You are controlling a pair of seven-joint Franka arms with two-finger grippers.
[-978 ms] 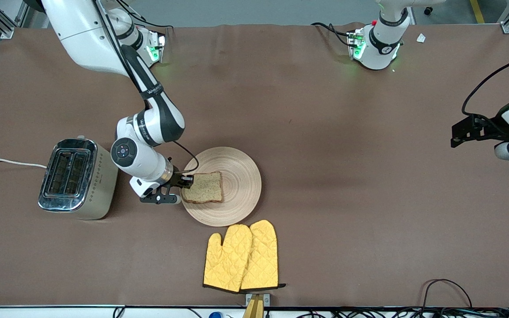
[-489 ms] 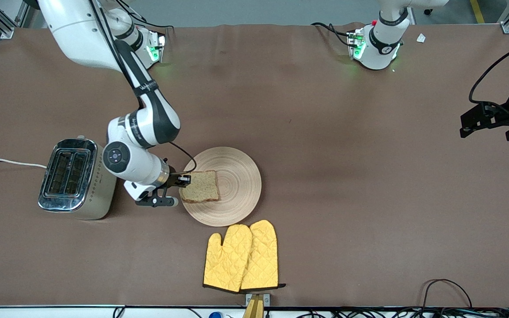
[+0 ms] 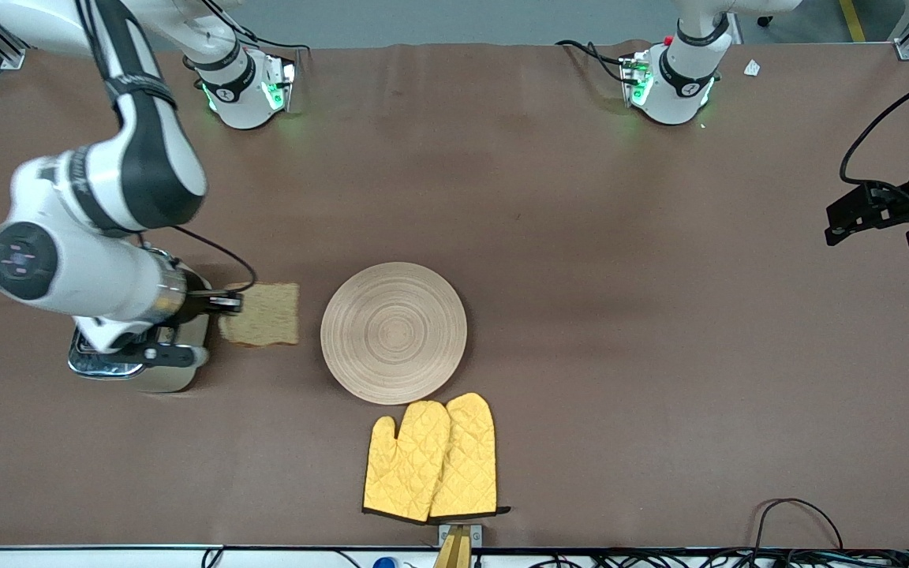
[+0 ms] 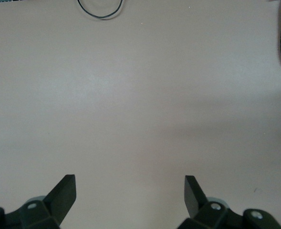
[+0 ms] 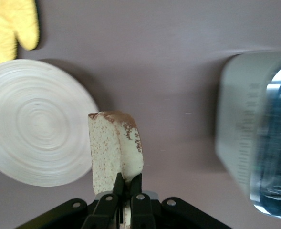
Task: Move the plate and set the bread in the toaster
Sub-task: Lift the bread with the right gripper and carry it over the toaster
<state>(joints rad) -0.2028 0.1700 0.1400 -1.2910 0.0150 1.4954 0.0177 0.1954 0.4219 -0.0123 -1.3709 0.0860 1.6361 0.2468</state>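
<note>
My right gripper (image 3: 226, 304) is shut on one edge of the bread (image 3: 261, 314), a pale slice with a brown crust held up in the air over the table between the toaster and the plate. The right wrist view shows the fingers (image 5: 122, 183) pinching the bread (image 5: 112, 148). The toaster (image 3: 170, 380) is mostly hidden under the right wrist; its cream side (image 5: 245, 143) lies close beside the slice. The pale wooden plate (image 3: 394, 332) lies bare mid-table. My left gripper (image 3: 841, 225) waits open over the left arm's end of the table, nothing between its fingers (image 4: 66, 186).
A pair of yellow oven mitts (image 3: 431, 457) lies just nearer the front camera than the plate. A black cable loop (image 3: 798, 513) rests by the front edge toward the left arm's end. Brown cloth covers the table.
The right gripper has lifted the bread off the plate and carried it toward the toaster. The plate is now bare. The left arm drew back slightly toward its end of the table.
</note>
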